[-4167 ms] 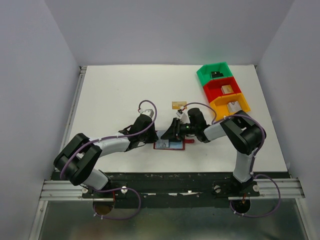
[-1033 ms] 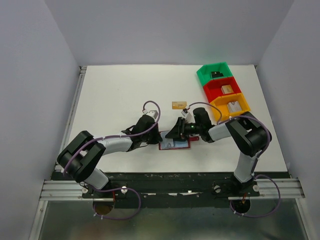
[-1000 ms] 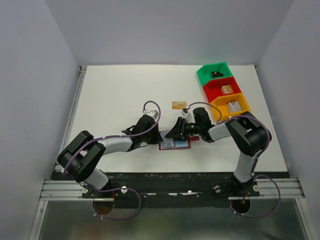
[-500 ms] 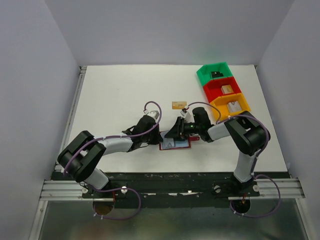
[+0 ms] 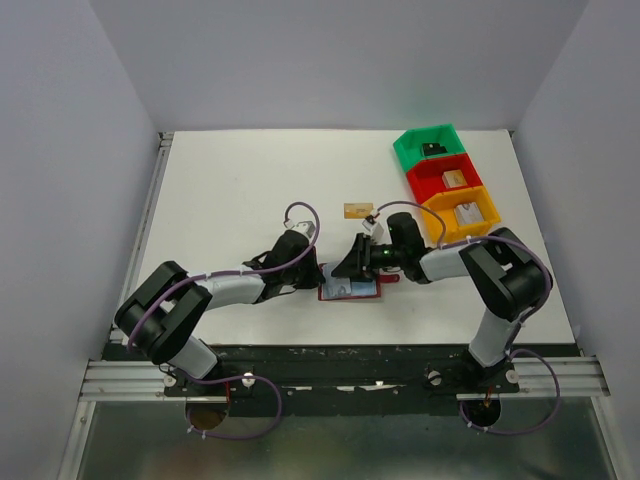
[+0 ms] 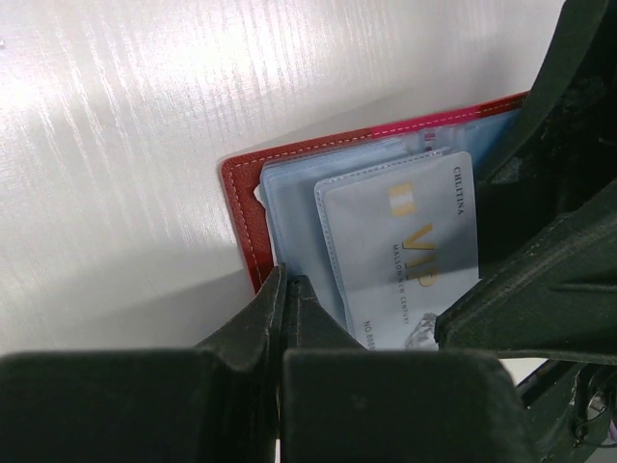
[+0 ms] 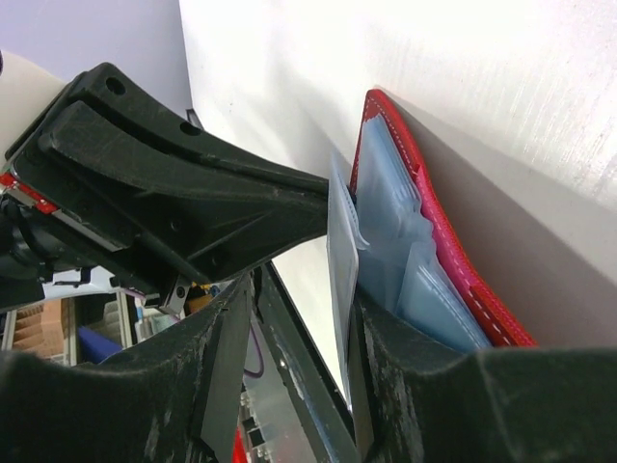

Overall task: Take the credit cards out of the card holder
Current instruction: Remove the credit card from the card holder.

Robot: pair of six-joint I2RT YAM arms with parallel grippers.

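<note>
Stitched, leather-like red card holder (image 6: pixel 241 207) with smooth translucent plastic sleeves (image 6: pixel 294 227) on a glossy white table (image 6: pixel 145 96).

Left arm (image 5: pixel 225 290): elbow folded back near its base, forearm stretched low toward the right arm.
Left gripper (image 6: pixel 282 285): fingers pressed together, only a thin slit between them.
Right arm (image 5: pixel 500 280): elbow out to the right, forearm reaching left.
Right gripper (image 7: pixel 299 294): jaws apart, tips close to the other gripper's.
</note>
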